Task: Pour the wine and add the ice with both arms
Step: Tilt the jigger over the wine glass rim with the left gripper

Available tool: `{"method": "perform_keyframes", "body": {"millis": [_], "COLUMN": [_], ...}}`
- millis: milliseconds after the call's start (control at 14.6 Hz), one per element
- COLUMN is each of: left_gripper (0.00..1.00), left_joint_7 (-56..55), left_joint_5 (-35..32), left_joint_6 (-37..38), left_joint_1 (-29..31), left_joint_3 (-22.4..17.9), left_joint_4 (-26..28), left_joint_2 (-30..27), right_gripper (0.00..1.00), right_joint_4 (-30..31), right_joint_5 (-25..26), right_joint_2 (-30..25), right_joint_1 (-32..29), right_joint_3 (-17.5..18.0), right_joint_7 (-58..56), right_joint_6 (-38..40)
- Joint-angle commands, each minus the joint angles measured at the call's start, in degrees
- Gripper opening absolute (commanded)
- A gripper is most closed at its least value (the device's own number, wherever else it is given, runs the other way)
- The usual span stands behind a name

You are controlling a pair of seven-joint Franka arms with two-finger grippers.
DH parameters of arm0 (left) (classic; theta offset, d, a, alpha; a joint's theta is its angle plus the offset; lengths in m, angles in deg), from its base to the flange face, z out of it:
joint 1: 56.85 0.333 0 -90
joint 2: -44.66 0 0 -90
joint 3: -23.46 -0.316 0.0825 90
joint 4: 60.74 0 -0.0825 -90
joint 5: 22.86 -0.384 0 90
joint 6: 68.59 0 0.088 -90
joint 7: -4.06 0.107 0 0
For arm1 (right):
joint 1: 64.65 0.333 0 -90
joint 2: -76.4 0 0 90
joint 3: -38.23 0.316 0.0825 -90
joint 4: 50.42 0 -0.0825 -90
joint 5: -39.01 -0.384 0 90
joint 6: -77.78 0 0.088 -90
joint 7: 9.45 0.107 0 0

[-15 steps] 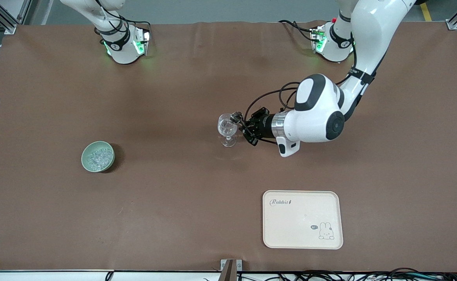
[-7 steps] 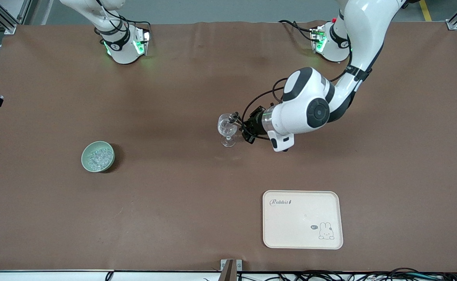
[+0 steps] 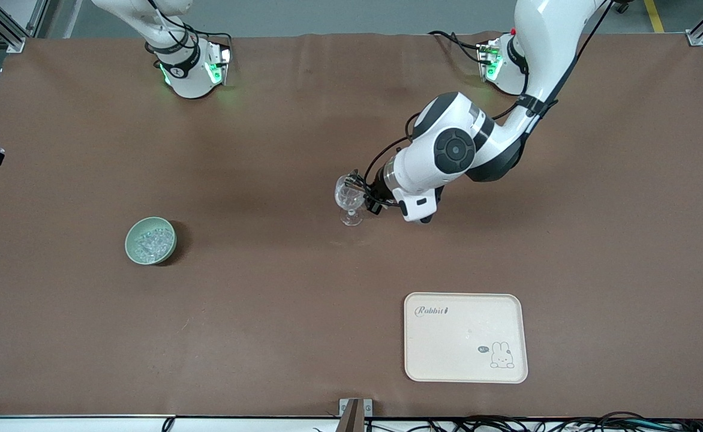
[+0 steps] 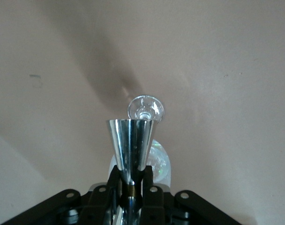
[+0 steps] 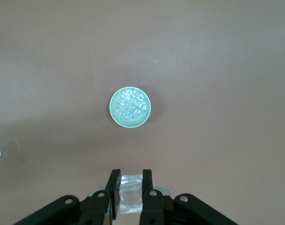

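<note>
Ice (image 3: 150, 245) — glinting whitish chunks (heaped) — fills green bowl (image 3: 132, 235).

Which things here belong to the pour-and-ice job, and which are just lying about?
In the job: clear stemmed glass; pale green bowl of clear ice chunks; shiny metal cone in the left tool, beside the glass; right tool, high over the bowl.
Lying about: cream rectangular rabbit tray.
</note>
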Motion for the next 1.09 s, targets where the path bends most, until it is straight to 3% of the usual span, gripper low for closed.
{"method": "perform_keyframes", "body": {"millis": [0,684,1026], "left_gripper": [0.00,0.00,0.00], "left_joint_7": [-2.9,-4.7,-0.5], "left_joint_5": [-3.7,-5.7,5.9], "left_joint_6": [-0.5,-0.2,0.3], "left_joint_1": [-0.7,-0.9,1.6], "left_joint_3": [-0.2,-0.1,0.0], "left_joint_4": [1.1,0.8,0.0], "left_joint_2": [-1.8,-1.8,-1.0], "right_gripper": [0.00,0.00,0.00], "right_joint_4": [8.2,7.8,7.8], "right_joint_5": [-0.7,-0.8,-0.8], "right_joint_2": [-5.6,-5.5,-5.5], "right_joint_1": [0.2,0.2,0.2], "right_joint_3": [-0.4,-0.4,-0.4], "right_joint_7": [-0.3,-0.3,-0.4], "right_joint_6": [-4.9,-4.7,-4.7]}}
